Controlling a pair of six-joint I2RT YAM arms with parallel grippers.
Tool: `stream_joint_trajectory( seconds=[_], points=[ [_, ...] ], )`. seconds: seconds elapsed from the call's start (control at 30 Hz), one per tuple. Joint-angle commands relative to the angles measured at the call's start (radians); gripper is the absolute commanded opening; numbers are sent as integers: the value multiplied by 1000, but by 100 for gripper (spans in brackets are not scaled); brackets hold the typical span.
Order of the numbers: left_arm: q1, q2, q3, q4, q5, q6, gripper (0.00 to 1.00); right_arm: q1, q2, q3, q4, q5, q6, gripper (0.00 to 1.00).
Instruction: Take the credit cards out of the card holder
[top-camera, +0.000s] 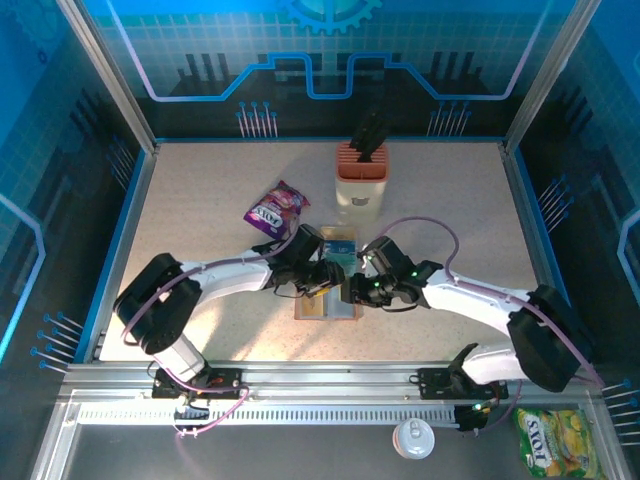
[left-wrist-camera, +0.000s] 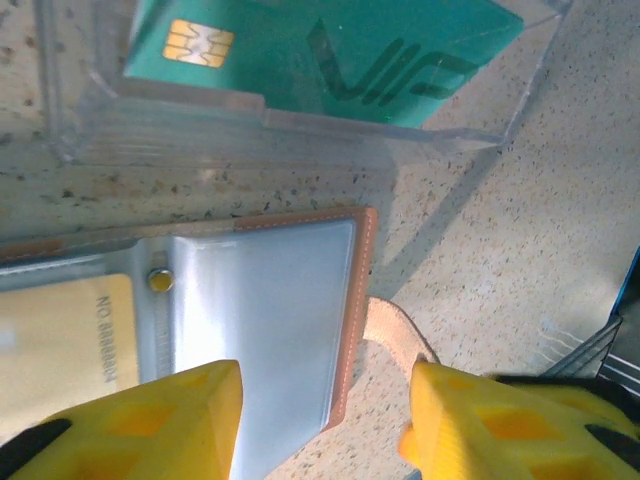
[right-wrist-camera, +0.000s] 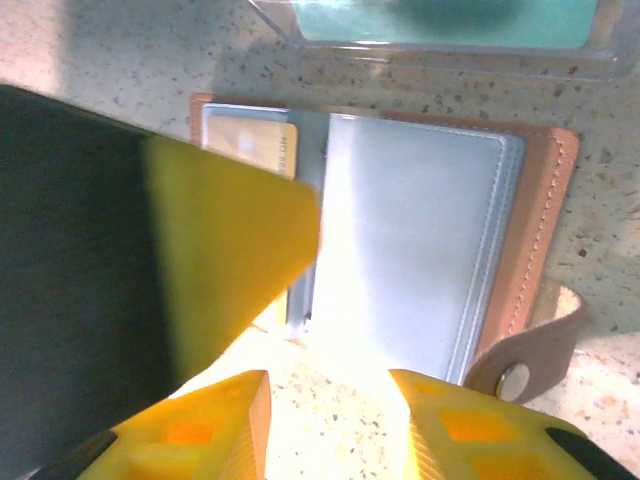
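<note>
Down at the bottom edge of the top view sit a white round lid (top-camera: 413, 438) and, at the lower right, a yellow-green snack bag (top-camera: 553, 440). Just above them, both arms reach in toward the middle of the table (top-camera: 200, 200). The left gripper (top-camera: 326, 280) and the right gripper (top-camera: 352, 291) meet over the card holder (top-camera: 328, 303), which lies open and flat at the centre of the frame.

The left gripper's yellow fingers (left-wrist-camera: 150, 420) stand wide apart and hold nothing. The holder's grey-blue pocket and brown rim show in the gap. A pale yellow card (left-wrist-camera: 60, 340) sits in a pocket at the lower left of the left wrist view.

The right gripper's fingers (right-wrist-camera: 470, 430) stand apart too, with bare table between them, right at the holder's near edge. A brown strap (right-wrist-camera: 525, 355) with a silver snap curls at the lower right of that view.

Just past the holder lies a clear plastic case (left-wrist-camera: 200, 125) with a teal credit card (left-wrist-camera: 330, 60) inside. Farther up are a purple snack packet (top-camera: 277, 208) and, at the top middle, a knife block (top-camera: 361, 175).
</note>
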Motion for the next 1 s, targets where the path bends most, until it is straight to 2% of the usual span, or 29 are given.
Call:
stream_joint_trajectory(
  seconds=[0.0, 0.2, 0.53, 0.97],
  points=[
    [13, -65, -53, -72, -43, 39, 47, 25, 50, 45, 35, -20, 10, 36],
    [43, -154, -133, -96, -80, 44, 42, 67, 161, 110, 62, -35, 15, 36],
    [98, -246, -239, -101, -76, 45, 29, 108, 283, 190, 105, -49, 25, 36],
    [115, -209, -262, -65, -56, 58, 11, 113, 331, 198, 118, -61, 30, 36]
  ],
)
